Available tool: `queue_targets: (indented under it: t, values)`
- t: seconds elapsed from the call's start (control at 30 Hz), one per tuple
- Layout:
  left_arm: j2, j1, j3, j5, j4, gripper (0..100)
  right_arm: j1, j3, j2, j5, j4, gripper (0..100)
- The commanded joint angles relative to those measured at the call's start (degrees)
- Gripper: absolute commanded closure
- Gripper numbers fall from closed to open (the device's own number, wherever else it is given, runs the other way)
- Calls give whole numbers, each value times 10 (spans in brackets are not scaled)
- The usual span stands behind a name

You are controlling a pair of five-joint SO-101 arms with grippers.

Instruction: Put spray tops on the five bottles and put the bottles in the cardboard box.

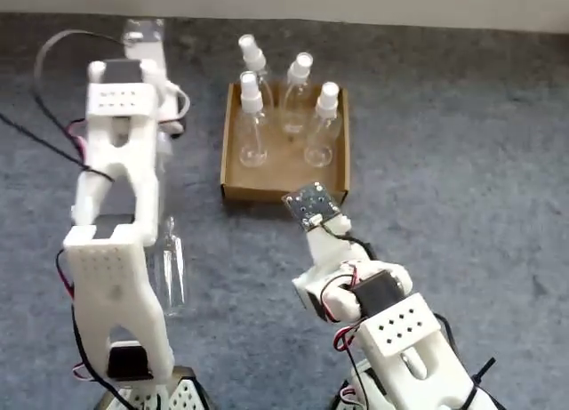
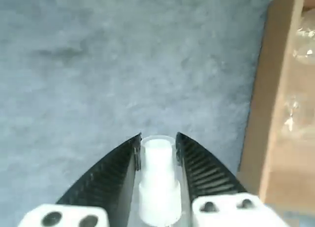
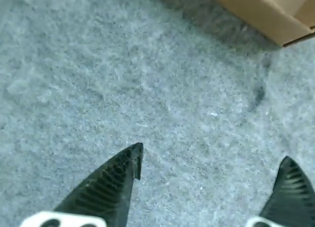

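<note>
**Cardboard box** (image 1: 258,193): open at the top and set mid-tabletop, within reach of both arms. It holds four capped bottles (image 1: 253,134). All stand upright with white spray tops on, grouped toward the back and sides. The front part of the floor looks free, judged to be room enough for one more.

**Fifth bottle** (image 1: 167,268): clear, on the tabletop (image 1: 462,161) beside the left arm's lower link and well apart from the box. No white top shows on it. From that it is judged to be the one bottle left to finish, kept outside the box so its neck can be reached.

**Spray top** (image 2: 158,178): white and clamped by its sides between the jaws of the left gripper (image 2: 157,137). It hangs over bare grey tabletop with the box's outer wall just beside. Holding it by the sides leaves its ends clear, which would suit lowering it onto a bottle neck. Which end faces down cannot be told.

**Right gripper** (image 3: 212,155): jaws spread wide with nothing between them. It hovers over bare tabletop near the box's front corner. It is judged to be free to steady the fifth bottle while the top is fitted, since a light empty bottle could tip or skid under a push.

**Progress, as a judgement:** four of five bottles are done. One capping and one placement remain.
</note>
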Motion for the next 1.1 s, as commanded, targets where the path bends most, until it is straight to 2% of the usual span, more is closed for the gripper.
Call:
queue_targets:
  t: [0.0,0.23,0.37,0.47,0.57,0.7,0.87,1.07]
  values:
    - [-58,-49,-41,-69,81,997,-2,-4,-14,4,-8,646]
    - [-65,-141,140,-190,98,997,-2,-4,-14,4,-8,646]
    - [-65,-123,255,-244,98,997,-2,-4,-14,4,-8,646]
    - [-82,-95,335,-257,98,997,-2,-4,-14,4,-8,646]
    - [-150,-83,426,-257,49,997,-2,-4,-14,4,-8,646]
    - [-305,-82,607,-257,-50,997,-2,-4,-14,4,-8,646]
    - [-451,-18,805,-248,-180,996,-2,-4,-14,4,-8,646]
    - [-454,107,835,-183,-228,996,-2,-4,-14,4,-8,646]
